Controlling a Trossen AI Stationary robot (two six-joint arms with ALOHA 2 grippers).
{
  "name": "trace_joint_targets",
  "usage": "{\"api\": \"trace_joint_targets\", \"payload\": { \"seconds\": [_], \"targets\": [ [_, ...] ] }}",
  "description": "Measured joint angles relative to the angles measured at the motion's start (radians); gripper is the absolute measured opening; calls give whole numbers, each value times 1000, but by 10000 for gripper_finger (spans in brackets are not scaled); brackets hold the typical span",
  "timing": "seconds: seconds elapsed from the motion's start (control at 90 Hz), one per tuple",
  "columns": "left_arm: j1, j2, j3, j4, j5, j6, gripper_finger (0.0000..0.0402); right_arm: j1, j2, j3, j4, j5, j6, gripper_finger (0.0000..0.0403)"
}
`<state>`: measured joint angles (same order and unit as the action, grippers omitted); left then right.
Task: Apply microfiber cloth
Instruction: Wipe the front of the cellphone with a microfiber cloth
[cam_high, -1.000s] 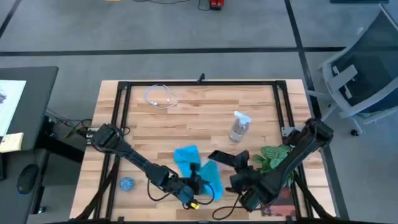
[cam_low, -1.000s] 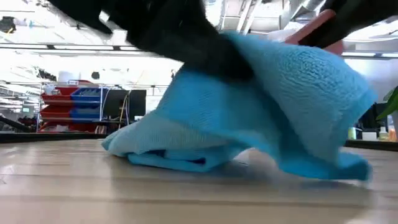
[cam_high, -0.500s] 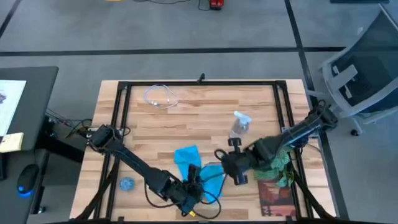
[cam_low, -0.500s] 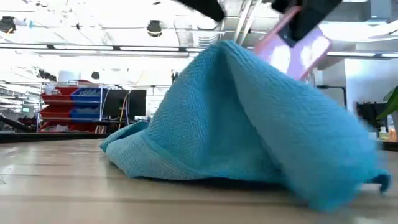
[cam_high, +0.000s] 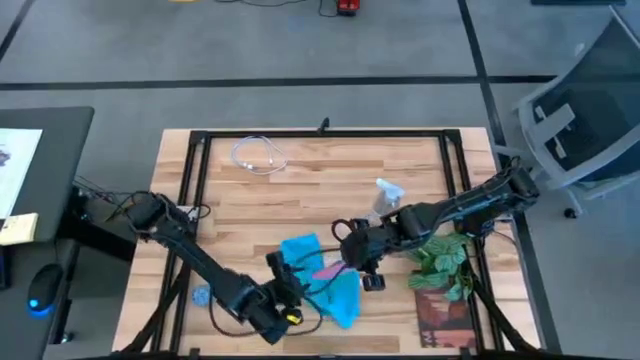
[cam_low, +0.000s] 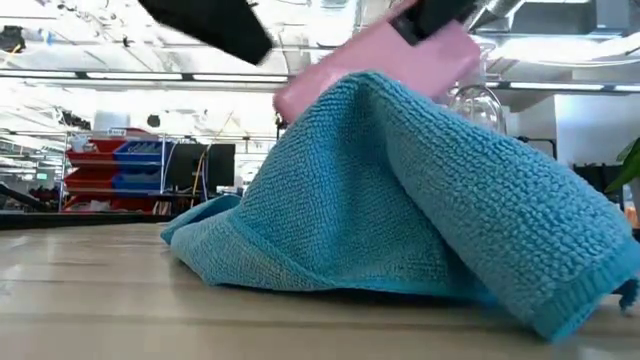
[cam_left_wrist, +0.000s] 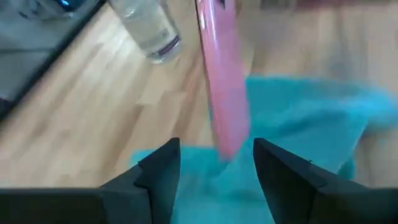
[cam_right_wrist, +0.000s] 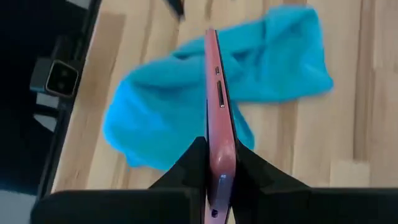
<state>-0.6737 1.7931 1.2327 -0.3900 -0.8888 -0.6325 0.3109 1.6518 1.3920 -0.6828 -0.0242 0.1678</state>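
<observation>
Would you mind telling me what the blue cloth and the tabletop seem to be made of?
The microfiber cloth looks like soft knitted fabric: a looped, nubbly weave, matte, draping in folds. The table looks like light wood: planks with visible grain and seams, a faint sheen; whether solid or veneer I cannot tell.

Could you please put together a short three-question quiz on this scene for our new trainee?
1. True or false: the right gripper is shut on the pink phone.
2. What lies on the table under the pink phone: (a) the microfiber cloth, (b) the white cable, (c) the plant?
3. Fill in: the left gripper is ____, holding nothing, near the cloth.

Key: 1 true; 2 a; 3 open.
</observation>
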Motion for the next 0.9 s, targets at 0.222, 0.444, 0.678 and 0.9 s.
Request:
{"api": "trace_joint_targets", "payload": {
  "seconds": [0.222,0.444,0.678,0.9],
  "targets": [
    [78,-35,-188,444,168,139,178,-1,24,0,49,-7,-19,26],
    [102,-34,-188,453,224,201,115,-1,57,-1,56,-7,-45,27],
    [114,-27,-187,419,270,167,16,15,57,-2,77,4,-90,30],
    [98,-22,-188,314,240,97,7,21,48,1,79,5,-119,91]
  ]
}}
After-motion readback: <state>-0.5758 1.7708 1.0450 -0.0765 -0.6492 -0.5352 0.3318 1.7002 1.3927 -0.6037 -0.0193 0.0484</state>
